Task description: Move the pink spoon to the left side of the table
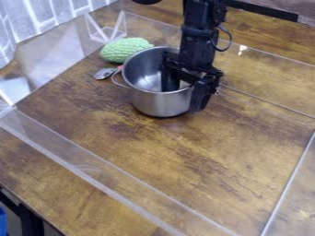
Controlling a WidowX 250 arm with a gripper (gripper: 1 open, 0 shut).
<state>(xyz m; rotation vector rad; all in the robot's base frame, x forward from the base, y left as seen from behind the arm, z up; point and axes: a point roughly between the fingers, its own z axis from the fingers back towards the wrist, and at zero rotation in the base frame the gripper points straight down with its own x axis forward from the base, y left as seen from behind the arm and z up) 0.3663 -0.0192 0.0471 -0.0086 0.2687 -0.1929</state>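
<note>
The pink spoon [107, 72] lies on the table [185, 157] just left of the steel pot [154, 88], in front of the green knitted lump [125, 49]. Only its grey bowl end shows clearly; the slim handle is hard to make out. My black gripper [189, 85] hangs down over the pot's right side. Its jaws stand apart, one finger inside the pot and one outside the right wall. It holds nothing that I can see, and it is a pot's width away from the spoon.
Clear plastic strips [87, 166] run across the dark wooden planks and along the edges. A pale cloth or wall [31, 23] stands at the back left. The table's front edge drops off at the lower left.
</note>
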